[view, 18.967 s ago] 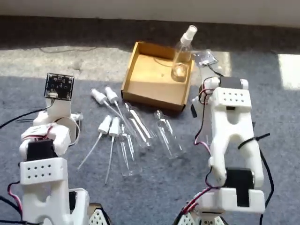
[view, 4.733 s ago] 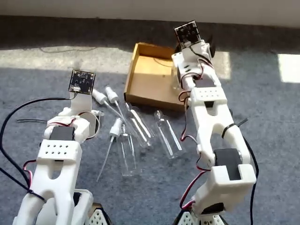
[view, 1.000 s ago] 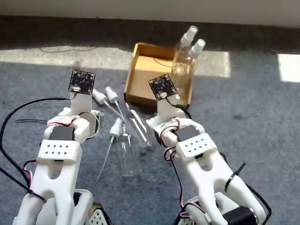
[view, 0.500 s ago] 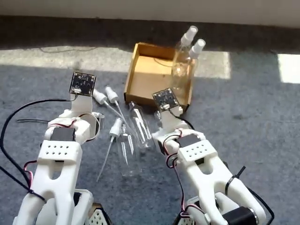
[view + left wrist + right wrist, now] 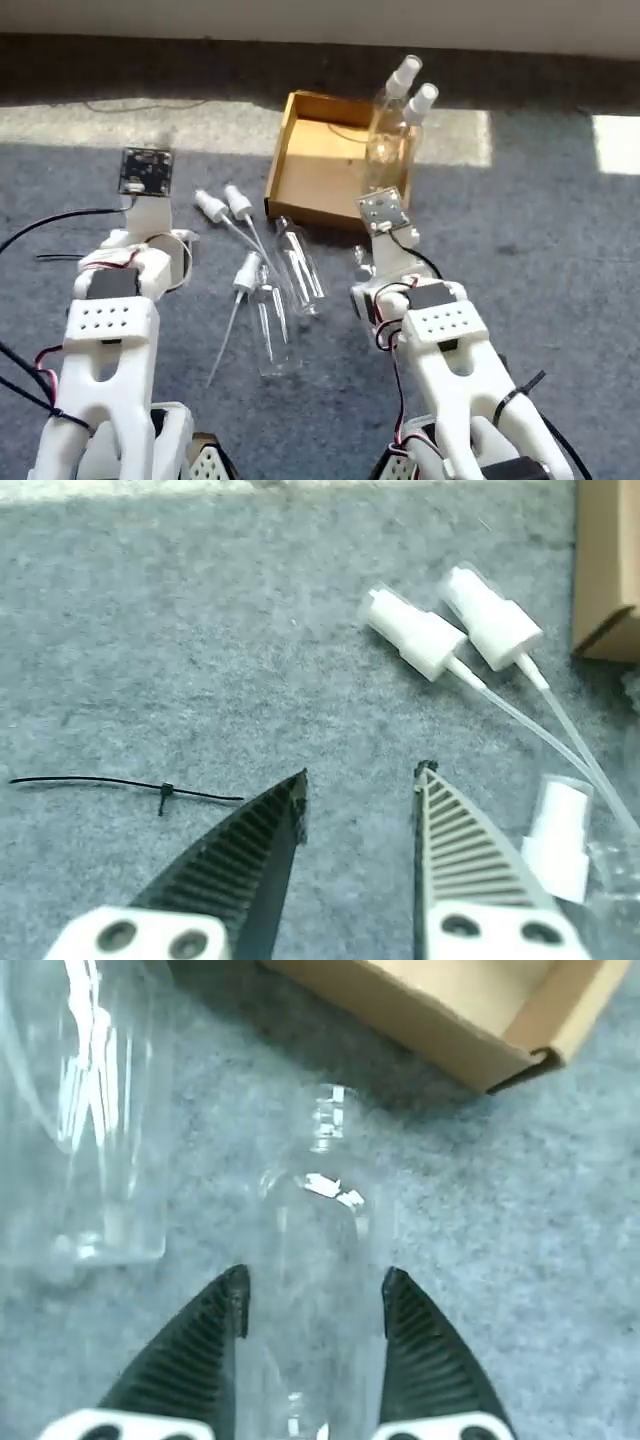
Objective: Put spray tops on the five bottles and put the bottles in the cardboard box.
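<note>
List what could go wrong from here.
The bottle at the right claw is smooth, round and lying down; it could roll or slip from a grip. The two capped bottles stand tall in one corner of the cardboard box; adding another might topple them. The spray tops lie close together, so the left claw could snag a neighbour's tube.
</note>
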